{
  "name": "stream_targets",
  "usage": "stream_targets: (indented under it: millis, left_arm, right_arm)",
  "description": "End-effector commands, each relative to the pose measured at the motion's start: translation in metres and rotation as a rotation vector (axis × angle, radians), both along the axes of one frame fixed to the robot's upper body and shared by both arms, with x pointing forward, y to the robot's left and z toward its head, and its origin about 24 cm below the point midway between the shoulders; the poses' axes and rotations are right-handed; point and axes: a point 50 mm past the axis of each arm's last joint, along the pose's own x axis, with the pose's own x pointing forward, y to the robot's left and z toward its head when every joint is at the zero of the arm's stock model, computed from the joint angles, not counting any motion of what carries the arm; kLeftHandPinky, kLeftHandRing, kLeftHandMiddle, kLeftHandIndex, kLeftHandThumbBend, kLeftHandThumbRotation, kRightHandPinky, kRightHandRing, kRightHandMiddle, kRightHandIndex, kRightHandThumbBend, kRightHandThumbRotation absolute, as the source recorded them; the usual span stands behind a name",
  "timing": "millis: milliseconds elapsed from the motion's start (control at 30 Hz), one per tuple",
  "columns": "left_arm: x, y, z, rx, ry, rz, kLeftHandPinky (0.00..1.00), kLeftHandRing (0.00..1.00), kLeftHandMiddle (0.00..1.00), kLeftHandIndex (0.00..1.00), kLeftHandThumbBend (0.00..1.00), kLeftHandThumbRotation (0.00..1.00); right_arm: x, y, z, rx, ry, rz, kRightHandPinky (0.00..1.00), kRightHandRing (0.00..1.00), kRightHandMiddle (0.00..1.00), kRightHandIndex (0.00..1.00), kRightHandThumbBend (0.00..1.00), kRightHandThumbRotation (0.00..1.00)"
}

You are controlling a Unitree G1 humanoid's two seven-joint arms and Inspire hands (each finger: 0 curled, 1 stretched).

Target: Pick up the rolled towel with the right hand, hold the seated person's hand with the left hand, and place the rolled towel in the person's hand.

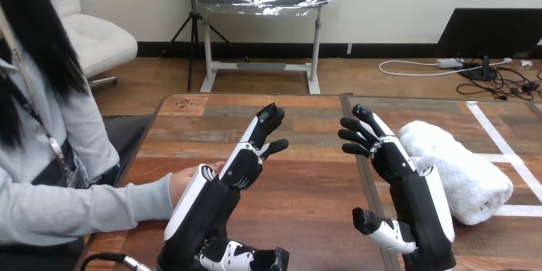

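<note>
At the bottom of the frame your two forearms rise from the lower edge, the left arm at lower centre-left and the right at lower centre-right.

Your left hand sits left of centre over the wooden table. Its fingers reach out nearly straight toward the upper right, the thumb sticks out to the right, and nothing lies in its grasp.

Just behind its wrist, at the left of the frame, you see the person's hand low at the table's left edge, partly hidden by your arm. You cannot tell whether the two touch. Your fingers are not curled round it.

Your right hand stands right of centre. Its fingers are spread and lightly bent, pointing to the upper left, and the thumb is held well apart lower down. It is released and holds nothing.

The rolled towel lies on the table just beside that hand, toward the right edge of the frame, running from upper left to lower right. Whether the back of the hand brushes it, you cannot tell.

White tape lines cross the tabletop beyond the towel, at the far right.
</note>
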Motion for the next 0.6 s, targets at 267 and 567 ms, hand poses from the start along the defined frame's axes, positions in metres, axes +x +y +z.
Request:
stream_targets:
  millis: [267,567]
  left_arm:
    - [0.0124,-0.0030,0.0133,-0.025,-0.075,0.020,0.91,1.00,1.00,1.00,1.00,0.62]
    - [0.0108,-0.0007,0.0122,-0.015,-0.077,0.037,0.90,0.99,1.00,1.00,1.00,0.63]
  right_arm:
    - [0.0158,-0.0036,0.0173,0.007,-0.086,-0.003,0.75,0.81,0.86,0.91,1.00,0.80]
    - [0.0168,-0.0036,0.0170,0.006,-0.080,-0.002,0.75,0.81,0.85,0.90,1.00,0.80]
